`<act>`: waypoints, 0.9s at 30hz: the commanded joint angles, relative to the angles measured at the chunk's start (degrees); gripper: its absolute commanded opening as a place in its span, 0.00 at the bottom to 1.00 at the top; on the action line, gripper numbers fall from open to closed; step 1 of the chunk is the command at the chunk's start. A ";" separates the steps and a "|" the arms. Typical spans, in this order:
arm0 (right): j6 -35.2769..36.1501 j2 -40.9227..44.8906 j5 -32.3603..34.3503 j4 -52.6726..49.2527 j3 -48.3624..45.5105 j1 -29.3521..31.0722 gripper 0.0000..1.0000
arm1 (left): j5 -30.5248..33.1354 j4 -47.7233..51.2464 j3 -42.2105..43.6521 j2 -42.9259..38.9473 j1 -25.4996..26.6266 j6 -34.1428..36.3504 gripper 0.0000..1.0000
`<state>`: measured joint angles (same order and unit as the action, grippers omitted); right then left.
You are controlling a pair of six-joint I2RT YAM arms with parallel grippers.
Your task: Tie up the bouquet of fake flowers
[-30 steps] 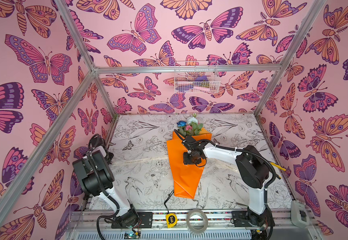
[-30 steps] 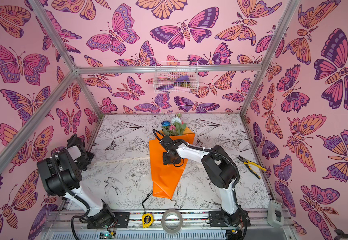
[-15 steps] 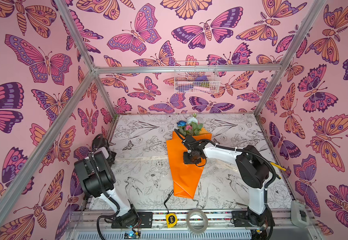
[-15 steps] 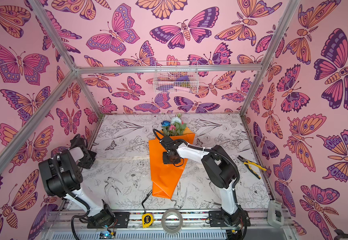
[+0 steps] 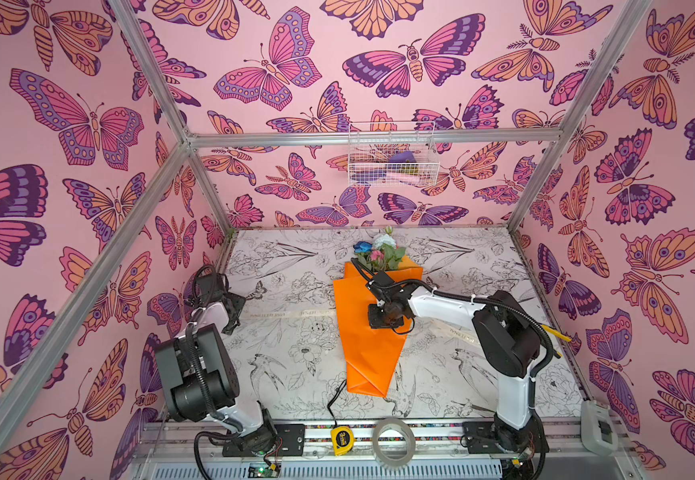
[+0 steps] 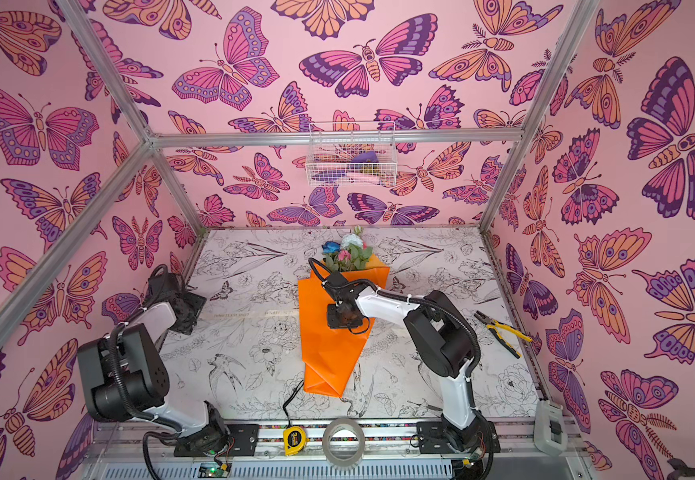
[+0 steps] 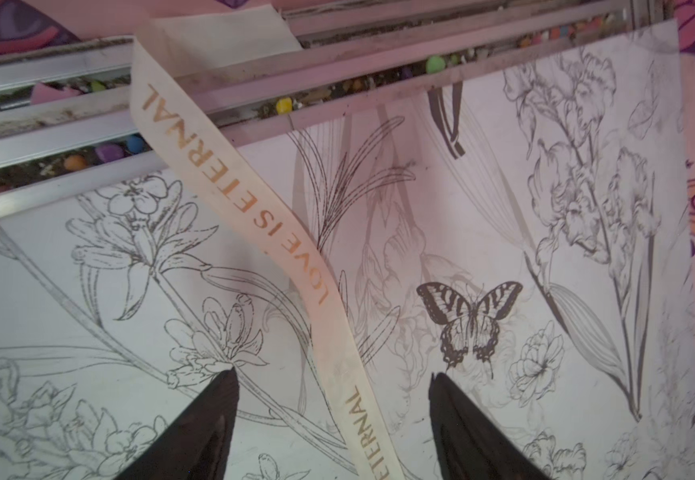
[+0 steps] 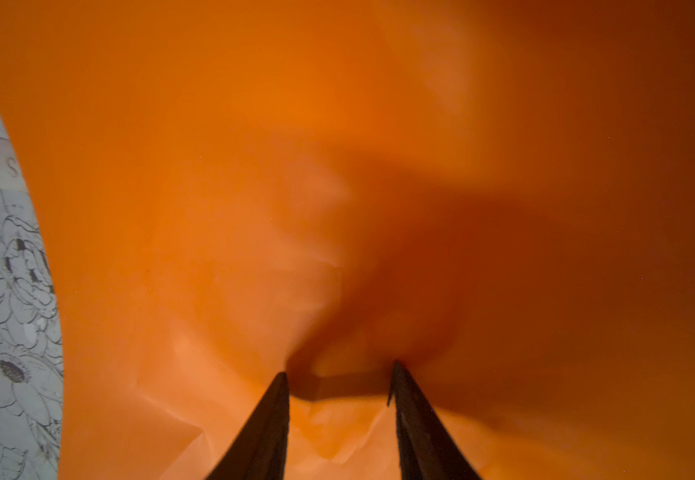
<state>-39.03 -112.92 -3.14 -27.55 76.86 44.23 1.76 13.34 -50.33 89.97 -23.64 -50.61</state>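
Bench with a line-drawn botanical cover, butterfly-print walls on three sides. The bouquet of fake flowers lies flat near the middle of the bench. Its orange wrap tapers to a folded point at the near edge, and the blue, white and pink heads with green leaves poke out at the far end. The right end effector is down on the wrap about halfway along it, seen from above in both top views. Wrist view: fingers partway closed with a raised fold of orange paper between the tips. The paper is dented and creased at both tips, so it has hold of the bundle through the wrap. The cream ribbon, printed LOVE IS ETERNAL in gold, runs across the bench and under the bouquet. It shows on both sides of the wrap in a top view. The left end effector is at the left edge of the bench, over the ribbon's end. Its fingers are spread wide and the ribbon lies loose between them, touching neither tip; nothing is gripped. On the near rail are a yellow tape measure and, just beside it, a roll of tape. Yellow-handled pliers lie by the right wall. A wire basket hangs on the back wall; its contents are too small to make out.
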 commanded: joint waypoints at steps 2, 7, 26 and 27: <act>-0.87 0.95 -0.91 0.49 -0.48 -0.39 0.41 | 3.24 -0.09 1.18 1.07 -0.70 -4.34 0.74; -1.05 1.06 -0.92 0.50 -0.57 -0.51 0.40 | 4.29 3.42 -3.11 6.75 -1.06 -8.01 0.64; -2.02 0.57 -3.11 1.69 -0.59 -1.02 0.33 | 5.46 21.16 -21.89 26.67 -0.74 -12.64 0.40; -2.02 0.40 -3.32 1.79 -0.63 -1.09 0.33 | 4.83 20.89 -22.30 27.02 -0.54 -12.15 0.36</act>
<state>-40.47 -112.92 -5.21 -26.35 76.55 43.57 10.02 30.92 -73.52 112.18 -24.40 -62.67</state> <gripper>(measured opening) 0.331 0.391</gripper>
